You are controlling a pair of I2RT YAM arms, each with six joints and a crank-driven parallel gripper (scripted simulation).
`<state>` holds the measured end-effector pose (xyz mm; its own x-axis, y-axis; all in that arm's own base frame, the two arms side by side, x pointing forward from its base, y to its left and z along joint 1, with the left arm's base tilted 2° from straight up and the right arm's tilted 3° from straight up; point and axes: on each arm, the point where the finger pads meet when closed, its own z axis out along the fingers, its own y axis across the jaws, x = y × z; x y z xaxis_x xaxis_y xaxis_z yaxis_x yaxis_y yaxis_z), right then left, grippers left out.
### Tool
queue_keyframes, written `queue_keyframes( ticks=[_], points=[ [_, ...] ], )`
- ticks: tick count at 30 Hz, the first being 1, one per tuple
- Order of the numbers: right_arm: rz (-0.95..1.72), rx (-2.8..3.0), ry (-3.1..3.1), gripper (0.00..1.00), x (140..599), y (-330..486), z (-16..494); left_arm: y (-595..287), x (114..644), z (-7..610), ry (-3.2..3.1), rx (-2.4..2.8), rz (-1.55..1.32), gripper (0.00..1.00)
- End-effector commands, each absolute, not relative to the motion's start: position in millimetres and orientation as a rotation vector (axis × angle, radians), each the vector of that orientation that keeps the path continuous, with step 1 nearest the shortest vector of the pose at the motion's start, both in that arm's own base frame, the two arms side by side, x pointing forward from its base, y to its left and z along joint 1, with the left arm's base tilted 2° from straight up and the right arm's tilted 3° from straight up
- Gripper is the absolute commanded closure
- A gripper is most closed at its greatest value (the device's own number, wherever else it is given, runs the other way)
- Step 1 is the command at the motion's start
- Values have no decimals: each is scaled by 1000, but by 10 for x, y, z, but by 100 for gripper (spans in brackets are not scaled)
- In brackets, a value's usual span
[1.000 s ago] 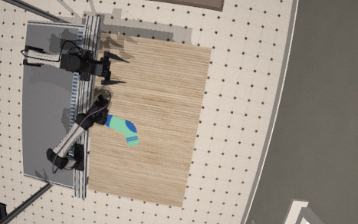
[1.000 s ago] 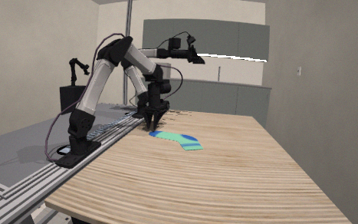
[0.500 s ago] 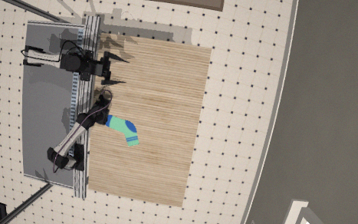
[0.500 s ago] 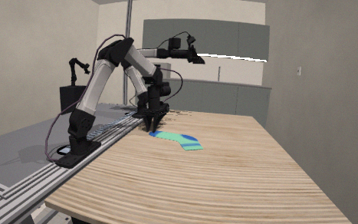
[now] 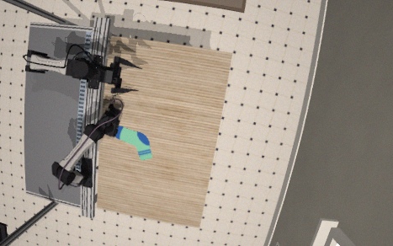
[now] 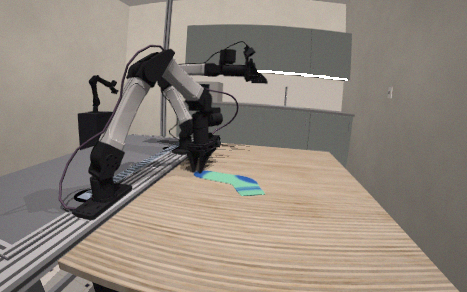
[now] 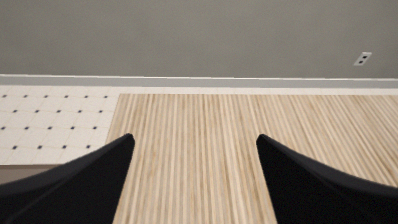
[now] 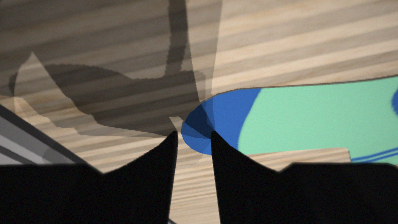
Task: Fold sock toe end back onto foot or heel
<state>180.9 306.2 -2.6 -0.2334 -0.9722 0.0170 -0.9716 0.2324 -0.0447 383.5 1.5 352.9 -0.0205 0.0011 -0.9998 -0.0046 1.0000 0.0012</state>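
1. Right gripper [image 5: 114, 130] [image 6: 199, 171] [image 8: 195, 132]: fingers partly apart, nothing clamped. I have it pointing down at the toe. In the right wrist view the tips sit at lower center, one just off the toe's rounded end, the other overlapping the blue. Can't tell if either touches fabric.
2. Blue toe [image 5: 119, 132] [image 6: 200, 174] [image 8: 230, 120]: center of the right wrist view, just ahead of the tips. Looks flat, fold not made.
3. Sock [image 5: 130, 138] [image 6: 224, 179] [image 8: 310, 120]: on the table [image 5: 180, 181] [image 6: 274, 235] [image 7: 195, 190] [image 8: 300, 30], near center of the top view. Foot's long axis runs right from the toe in the right wrist view, so the fold has to carry that way, toward the blue heel [image 5: 143, 139] [image 6: 247, 179] [image 8: 396, 102].
4. My read: next is a pinch on the toe edge, then lift and lay back. Risk: closing on air or skidding the sock.
5. Right arm is nearer. Left gripper [image 5: 140, 78] [image 6: 264, 80] [image 7: 195, 135] is wide apart and empty, upper left in the top view, off the fold path.
6. Metal rail [image 5: 88, 202] [image 8: 30, 145] lies behind the toe, lower left in the right wrist view. Nothing visible blocks the run to the heel.
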Motion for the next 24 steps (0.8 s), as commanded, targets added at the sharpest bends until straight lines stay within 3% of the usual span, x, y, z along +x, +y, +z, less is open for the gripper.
queue_keyframes(
  ticks=[1,24],
  points=[
    [-114,-1933,2461,71,1861,2999,-195,0,3825,3605,1571,0,0,0],
    [-316,-1849,2387,86,2035,2940,-267,0,3825,3605,1571,0,0,0]
  ],
)
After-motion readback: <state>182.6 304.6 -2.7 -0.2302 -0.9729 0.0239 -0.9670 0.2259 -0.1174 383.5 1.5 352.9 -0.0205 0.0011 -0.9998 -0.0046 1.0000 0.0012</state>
